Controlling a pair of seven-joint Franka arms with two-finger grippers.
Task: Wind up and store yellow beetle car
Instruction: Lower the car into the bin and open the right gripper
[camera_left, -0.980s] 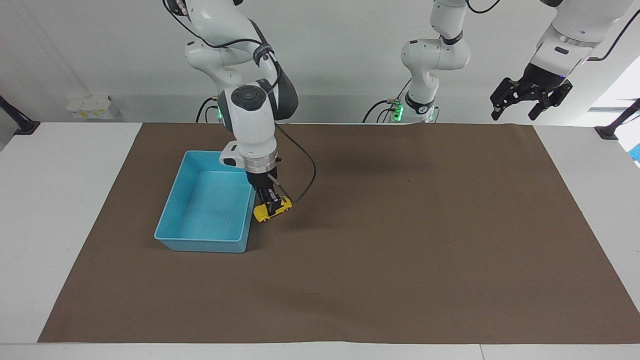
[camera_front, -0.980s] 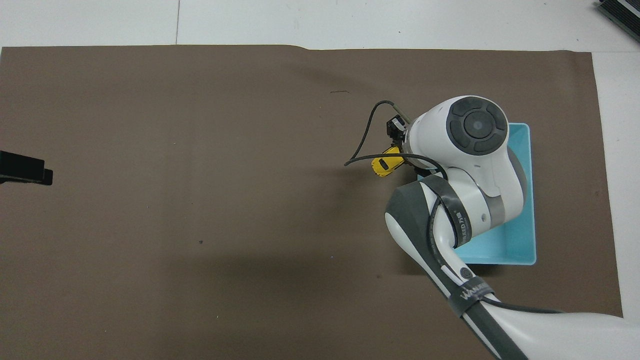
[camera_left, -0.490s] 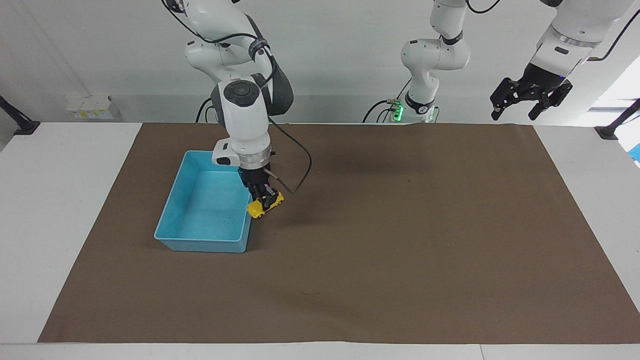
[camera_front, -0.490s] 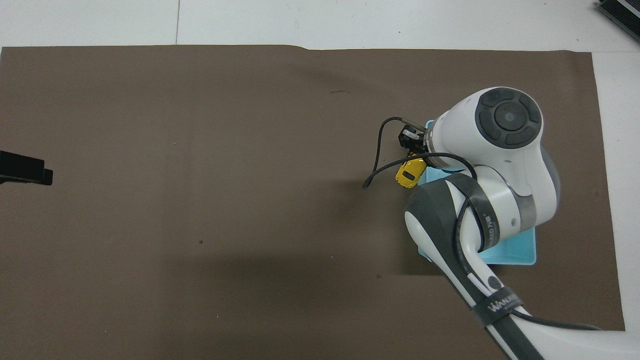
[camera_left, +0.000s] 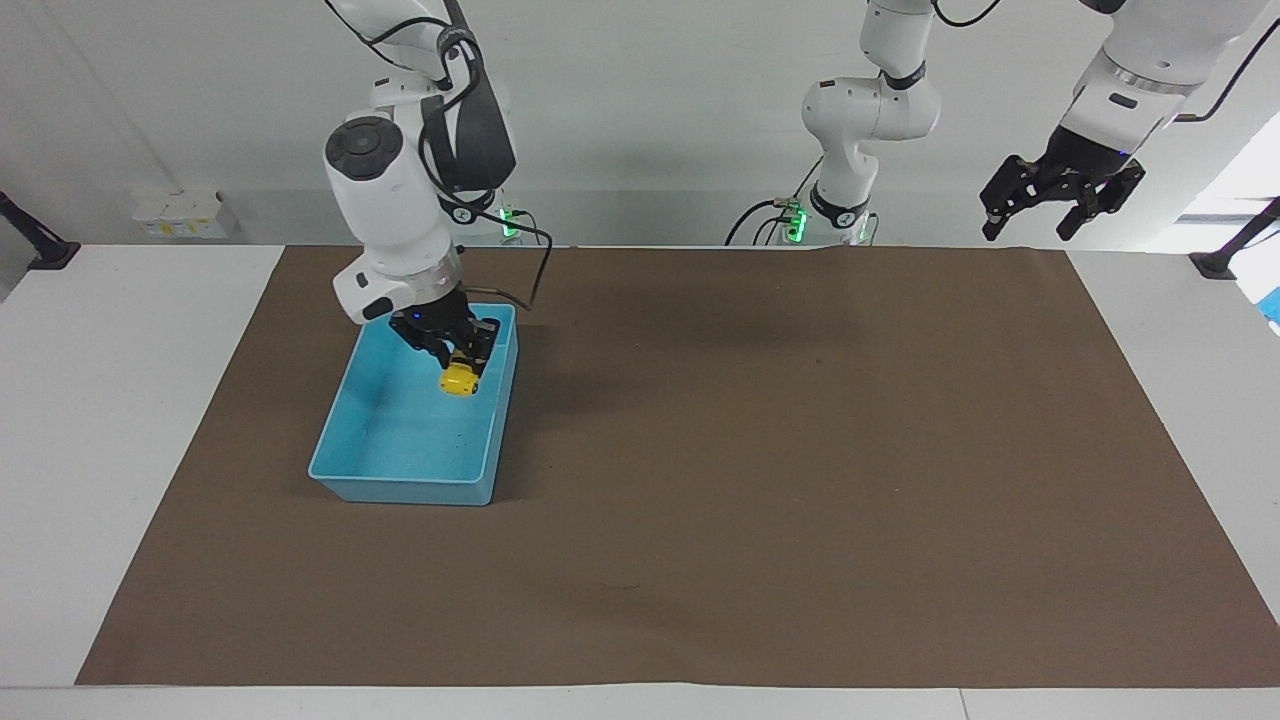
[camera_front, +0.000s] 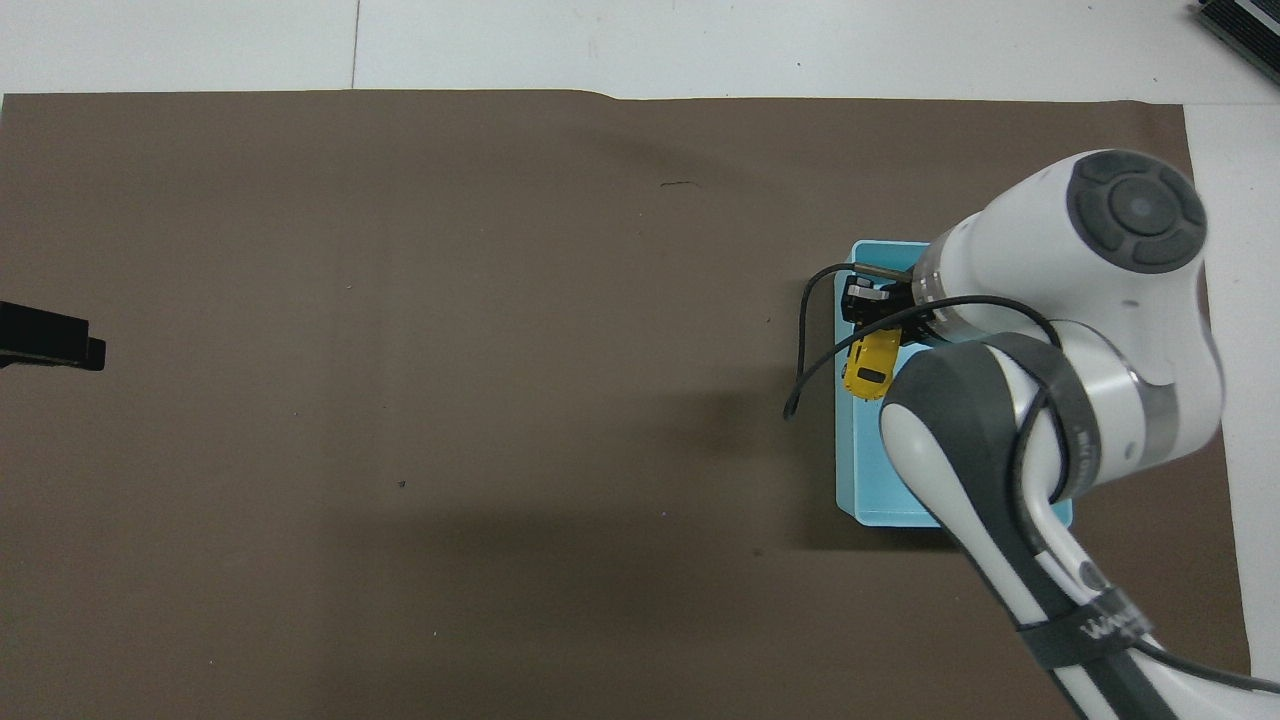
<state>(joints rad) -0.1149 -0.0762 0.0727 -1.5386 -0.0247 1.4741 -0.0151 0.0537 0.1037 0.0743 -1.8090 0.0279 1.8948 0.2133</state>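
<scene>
Item: yellow beetle car (camera_left: 459, 381), clamped in my right tool (camera_left: 452, 352), hung over the blue bin (camera_left: 349, 412). Brown mat (camera_left: 760, 470) covered the tabletop (camera_left: 120, 380). My left tool (camera_left: 1060, 200) waited raised, fingers spread.

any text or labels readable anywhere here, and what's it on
"WA...": white lettering on the grey strap around the right arm's forearm in the overhead view; the rest runs out of sight.
Yellow beetle car, blue bin, brown mat: no text visible.
White boxes by the wall: markings too small to read.
</scene>
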